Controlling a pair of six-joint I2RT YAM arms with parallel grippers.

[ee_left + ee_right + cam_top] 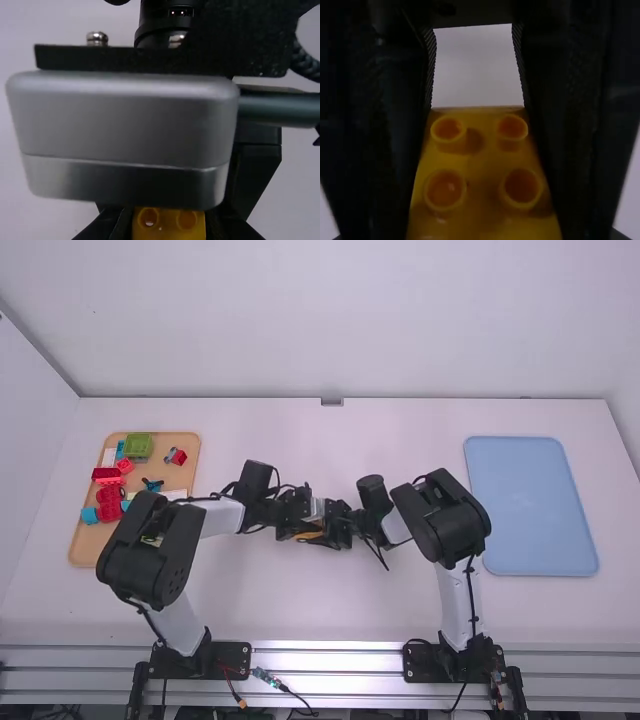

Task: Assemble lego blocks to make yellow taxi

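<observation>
Over table (320, 610), yellow block (481, 165) clamped in left gripper (300, 525); right gripper (338, 527) just beside, also holding the block

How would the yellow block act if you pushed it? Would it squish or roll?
The yellow block probably wouldn't squish: it looks like hard plastic with stiff round studs. Its straight edges suggest it would slide, not roll. Small shiny spots hint it may be a bit slippery.
</observation>
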